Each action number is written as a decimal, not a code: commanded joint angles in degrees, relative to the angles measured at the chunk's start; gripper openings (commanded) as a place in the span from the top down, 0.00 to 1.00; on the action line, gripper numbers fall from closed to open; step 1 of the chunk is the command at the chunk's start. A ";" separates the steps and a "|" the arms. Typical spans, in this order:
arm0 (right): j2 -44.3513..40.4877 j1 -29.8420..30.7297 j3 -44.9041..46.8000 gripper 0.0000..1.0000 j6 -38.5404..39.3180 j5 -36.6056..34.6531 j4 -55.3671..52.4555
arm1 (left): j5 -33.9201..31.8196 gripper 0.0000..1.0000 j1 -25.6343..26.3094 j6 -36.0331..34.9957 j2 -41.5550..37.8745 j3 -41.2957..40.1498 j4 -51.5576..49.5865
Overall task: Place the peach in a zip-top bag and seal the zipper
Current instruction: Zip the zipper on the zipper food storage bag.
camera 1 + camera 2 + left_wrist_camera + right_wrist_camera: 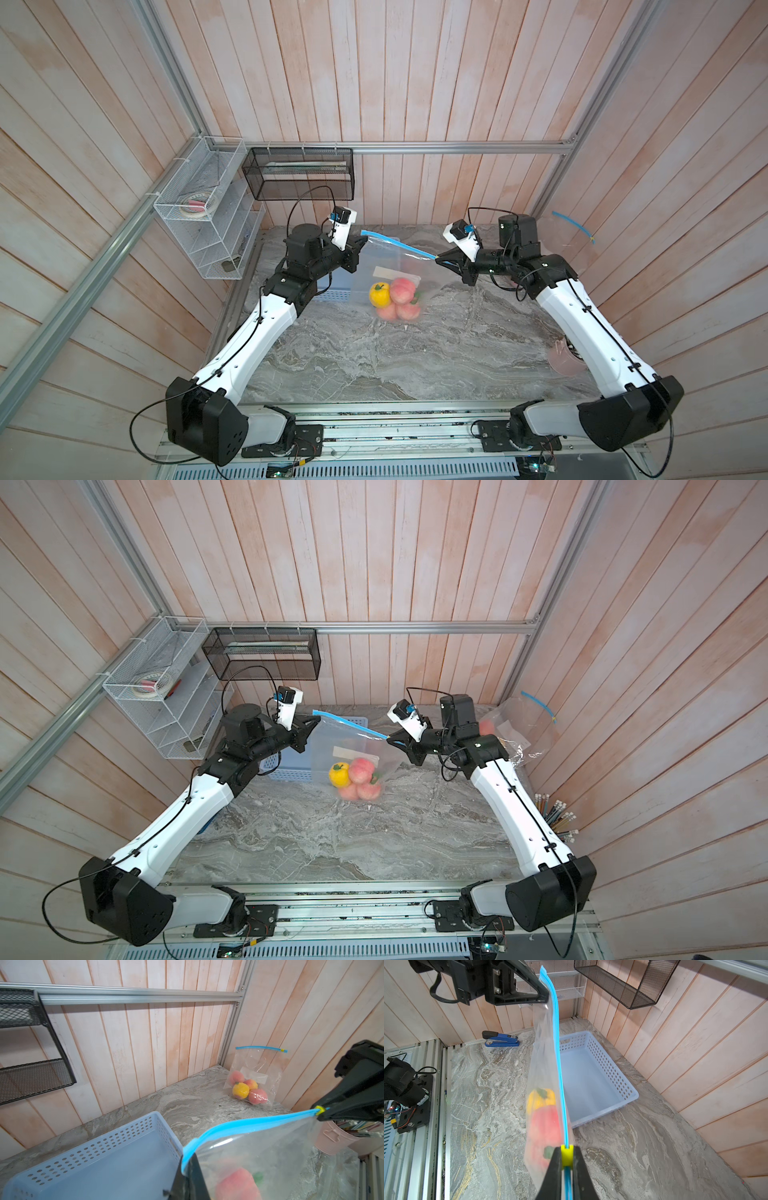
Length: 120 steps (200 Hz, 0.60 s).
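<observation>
A clear zip-top bag (386, 266) hangs stretched between my two grippers over the back middle of the table. Several pink peaches (401, 289) and a yellow fruit (379, 294) sit in its bottom. My left gripper (188, 1165) is shut on the bag's corner at one end of the blue zipper strip (249, 1122). My right gripper (566, 1155) is shut on the yellow slider (566, 1157) near the strip's other end. The strip runs taut between them, and its lips look pressed together. Both top views show the left gripper (316, 717) and the right gripper (388, 739) at the bag's top corners.
A light blue perforated basket (591, 1076) stands behind and under the bag. A second bag of fruit (255, 1076) leans in the back right corner. A pink cup of pencils (332, 1138) is at the right edge, a blue stapler (500, 1039) at the left. Mesh shelves (299, 172) hang on the back wall.
</observation>
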State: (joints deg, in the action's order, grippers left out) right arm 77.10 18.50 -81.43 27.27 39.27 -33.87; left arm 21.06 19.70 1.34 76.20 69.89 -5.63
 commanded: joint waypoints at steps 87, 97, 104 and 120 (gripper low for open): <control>-4.68 -4.29 4.08 0.95 -1.90 -1.78 -2.13 | -1.23 1.00 -3.79 1.49 -1.94 -2.04 3.08; -4.62 -4.27 4.10 0.96 -2.12 -1.68 -1.83 | 0.78 1.00 -3.80 1.46 -1.70 -2.20 3.21; -4.67 -4.32 4.28 0.96 -2.49 -1.86 -1.29 | 1.86 1.00 -3.80 1.62 -1.61 -2.21 3.25; -5.06 -4.43 4.82 0.98 -3.51 -2.99 0.22 | 2.84 0.87 -3.79 2.58 -1.58 -2.49 3.56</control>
State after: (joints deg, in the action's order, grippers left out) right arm 73.36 15.25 -77.82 25.76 39.13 -34.06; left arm 23.94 17.54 2.85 75.61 68.29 -4.62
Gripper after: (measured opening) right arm 0.113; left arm 0.051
